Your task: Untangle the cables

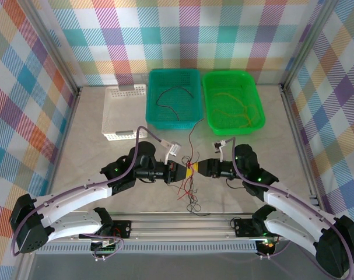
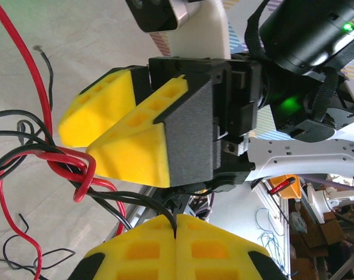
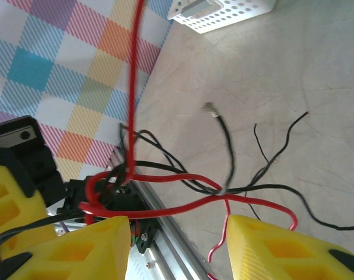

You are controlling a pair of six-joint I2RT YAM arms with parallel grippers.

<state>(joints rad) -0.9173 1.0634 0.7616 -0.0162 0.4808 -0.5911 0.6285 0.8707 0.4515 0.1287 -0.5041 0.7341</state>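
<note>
Looking down from above, both arms meet over the middle of the bench [image 1: 89,146]. The tangle of cables [image 1: 191,178] sits between their tips, its red and black strands too thin from there to follow one by one. The left gripper [image 1: 185,172] and right gripper [image 1: 199,168] are tip to tip, so from overhead I cannot tell which touches what.

The left wrist camera is clearer. At the bottom edge, the left gripper [image 2: 175,236] has its yellow fingers [image 2: 142,251] pressed together, pinching a black cable [image 2: 173,223] that runs straight into the seam. The frame cuts those fingers off. Facing it, the right gripper [image 2: 77,142] points into a knot of red cable [image 2: 66,156] and black strands at the left.

In the right wrist view, the right gripper [image 3: 177,230] has its fingers [image 3: 270,251] spread. A red strand crosses the gap, touching neither pad that I can see, and one loose black end is blurred.

In the upper part of the overhead frame, a teal basket [image 1: 172,72] holds a dark cable [image 1: 175,89]. A bright green basket [image 1: 229,73] holds yellowish ones [image 1: 235,105] that are hard to make out. A white basket [image 1: 115,114] stands to the left.
</note>
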